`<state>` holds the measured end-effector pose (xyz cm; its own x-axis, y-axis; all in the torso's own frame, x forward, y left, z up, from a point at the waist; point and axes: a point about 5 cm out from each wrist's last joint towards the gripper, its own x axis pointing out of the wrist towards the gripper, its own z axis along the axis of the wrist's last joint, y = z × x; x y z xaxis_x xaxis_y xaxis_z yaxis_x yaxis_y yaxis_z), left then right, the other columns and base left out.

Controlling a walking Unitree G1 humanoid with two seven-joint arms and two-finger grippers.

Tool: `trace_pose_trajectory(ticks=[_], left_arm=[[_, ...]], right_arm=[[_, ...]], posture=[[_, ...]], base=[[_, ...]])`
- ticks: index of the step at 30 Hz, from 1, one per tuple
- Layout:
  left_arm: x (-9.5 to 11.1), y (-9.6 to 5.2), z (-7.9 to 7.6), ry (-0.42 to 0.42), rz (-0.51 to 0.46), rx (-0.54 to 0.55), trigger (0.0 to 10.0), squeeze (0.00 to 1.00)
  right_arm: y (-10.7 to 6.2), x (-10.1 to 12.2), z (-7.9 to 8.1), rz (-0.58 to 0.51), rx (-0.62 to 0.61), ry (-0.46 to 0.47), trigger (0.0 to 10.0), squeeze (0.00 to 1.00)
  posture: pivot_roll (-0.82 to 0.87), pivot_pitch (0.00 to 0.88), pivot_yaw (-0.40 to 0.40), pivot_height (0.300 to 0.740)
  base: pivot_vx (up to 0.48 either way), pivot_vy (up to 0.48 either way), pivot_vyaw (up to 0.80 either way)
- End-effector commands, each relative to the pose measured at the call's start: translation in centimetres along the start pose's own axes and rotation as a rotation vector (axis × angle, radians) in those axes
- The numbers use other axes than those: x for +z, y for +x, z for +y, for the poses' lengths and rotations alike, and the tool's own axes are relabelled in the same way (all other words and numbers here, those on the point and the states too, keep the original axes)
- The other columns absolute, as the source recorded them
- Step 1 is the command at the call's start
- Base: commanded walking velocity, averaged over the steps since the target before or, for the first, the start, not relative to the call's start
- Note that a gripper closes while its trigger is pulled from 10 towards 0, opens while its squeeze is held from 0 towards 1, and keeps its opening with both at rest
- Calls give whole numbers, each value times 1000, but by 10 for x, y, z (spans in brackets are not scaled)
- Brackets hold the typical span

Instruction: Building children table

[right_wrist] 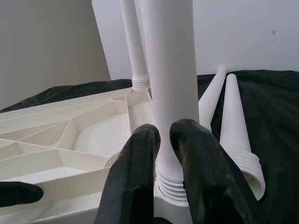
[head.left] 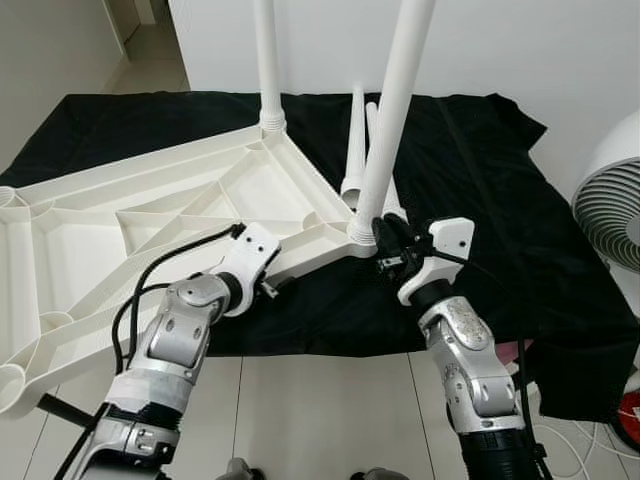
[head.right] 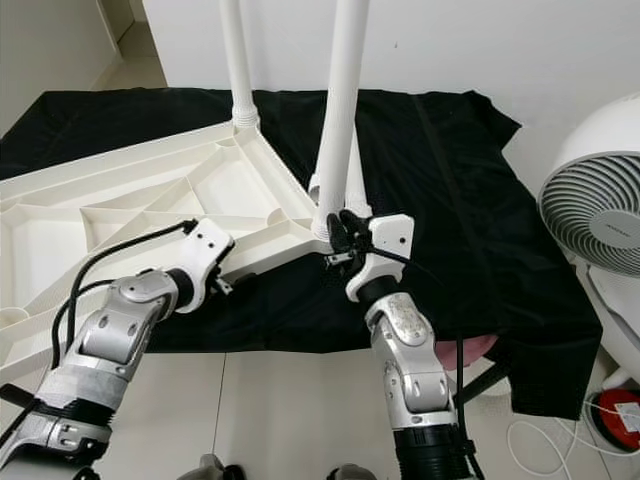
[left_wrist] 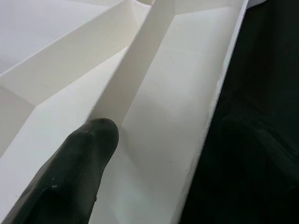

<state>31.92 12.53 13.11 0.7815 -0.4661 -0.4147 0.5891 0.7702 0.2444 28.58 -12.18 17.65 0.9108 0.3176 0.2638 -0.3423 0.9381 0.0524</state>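
Right gripper is just beside near table leg at threaded base; left gripper braces upturned tabletop, finger spread unclear. Plastic light, stiff, slick: grip low.

No legible text, label, brand, number or sign found in any view. The fan carries a small mark at the hub, too small and blurred to read. The red item on the floor shows a pale patch; no characters can be made out on it. The white tabletop, the legs and the black cloth are unmarked on every visible surface. The silver arm casings show no readable marking.
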Motion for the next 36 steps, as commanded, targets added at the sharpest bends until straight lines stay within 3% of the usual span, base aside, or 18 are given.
trace_pose_trajectory(ticks=[1, 14, 15, 16, 17, 30, 36], left_arm=[[-32, -4, 10, -39, 131, 168, 10000, 0], [-34, -14, -3, -31, 125, 14, 10000, 0], [-33, -15, -3, -29, 125, 13, 4235, 0], [-34, -16, -2, -29, 125, 15, 4235, 0], [-34, -16, -1, -16, 126, 19, 0, 0], [-32, -18, 15, -4, 142, 72, 0, 0], [-39, -17, 26, -47, 167, 163, 0, 0]], right_arm=[[0, 0, -2, -3, -10, -4, 10000, 0], [-1, -4, 1, 6, -14, 0, 10000, 0], [0, -4, 0, 6, -14, -1, 10000, 0], [0, -4, 0, 6, -14, -1, 10000, 0], [1, -4, 0, 5, -13, -2, 10000, 0], [2, -4, 0, 1, -19, -4, 10000, 0], [3, -3, 0, -3, -24, -6, 10000, 0]], posture=[[-84, 78, 47, 740], [-69, 85, 57, 740], [-69, 85, 57, 740], [-68, 82, 58, 740], [-68, 82, 58, 740], [-68, 90, 67, 740], [-71, 90, 65, 740]], base=[[0, 0, 0], [0, 0, 0], [0, 0, 0], [0, 0, 0], [0, 0, 0], [0, 0, 0], [0, 0, 0]])
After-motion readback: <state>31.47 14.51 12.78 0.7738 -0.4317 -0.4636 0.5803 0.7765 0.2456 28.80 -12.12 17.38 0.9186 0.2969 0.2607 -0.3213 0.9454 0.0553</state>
